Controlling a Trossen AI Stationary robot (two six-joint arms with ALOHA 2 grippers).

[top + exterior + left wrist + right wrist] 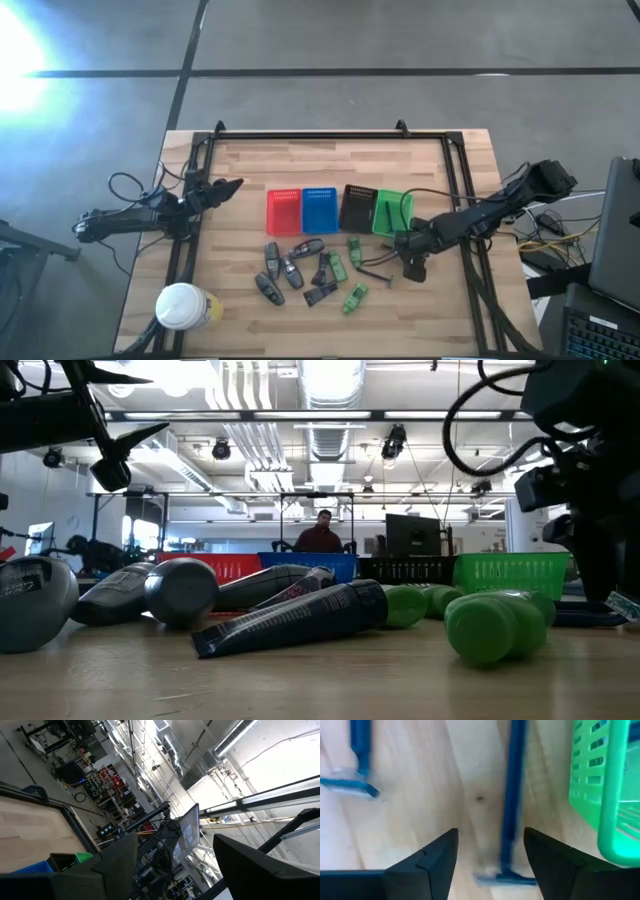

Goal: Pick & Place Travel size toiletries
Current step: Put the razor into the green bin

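Note:
The toiletries lie in a loose heap on the table's near middle: dark grey and black tubes (290, 265), (290, 618), green little bottles (355, 297), (495, 625), and thin dark razor-like sticks (375, 272). My right gripper (412, 268) is open, low over the table just near the green tray. In its wrist view the gripper (490, 840) has one blue-handled stick (512, 805) lying flat between its fingers, untouched, with a second stick (357, 755) off to the side. My left gripper (235, 186), (175, 845) is open, raised at the table's left edge and tipped upward.
Red (283, 210), blue (320, 208), black (357, 207) and green (392, 212) trays stand in a row at mid-table; the green one's wall (605, 785) is close beside my right gripper. A white-topped yellow container (185, 307) stands at the near left corner. A person (322, 532) is beyond the table.

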